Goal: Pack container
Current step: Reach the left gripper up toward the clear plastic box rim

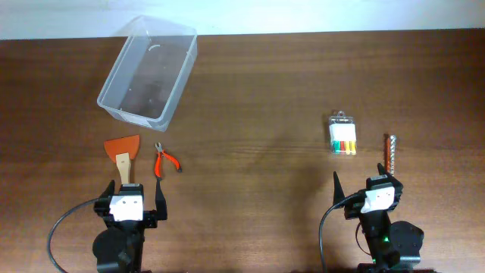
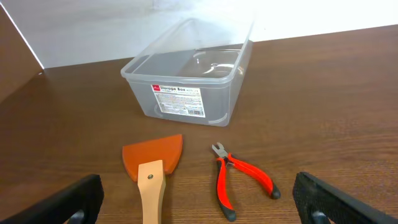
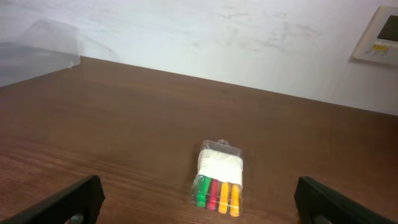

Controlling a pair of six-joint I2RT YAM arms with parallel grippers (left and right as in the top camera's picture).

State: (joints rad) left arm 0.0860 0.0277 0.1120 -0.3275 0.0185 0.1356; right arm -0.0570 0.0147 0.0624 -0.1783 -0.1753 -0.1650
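Four loose items wait on the dark wooden table (image 1: 258,91), and none is packed yet. The clear rectangular plastic container (image 1: 115,64) sits at the far left, angled to the table edge. Through its see-through wall it looks empty to me, with only a printed label on the near end.

Both tools are spread wide with nothing between the fingers: the left gripper (image 1: 130,189) hangs over the near-left edge and the right gripper (image 1: 365,182) over the near-right.

I judge the step in hand to be a first pick on the left. The orange scraper with a pale wooden handle (image 2: 152,158) lies just ahead of the left gripper, handle towards me. The red-handled pliers (image 2: 239,177) lie just beside it, apart from the blade. I'd square the jaws across the wooden handle, come straight down, and keep clear of the pliers.

For the right arm, the clear packet of coloured markers (image 3: 219,177) lies near. The coppery twisted drill bit (image 1: 391,152) beside it is thin and may roll, so I'd close on it slowly.
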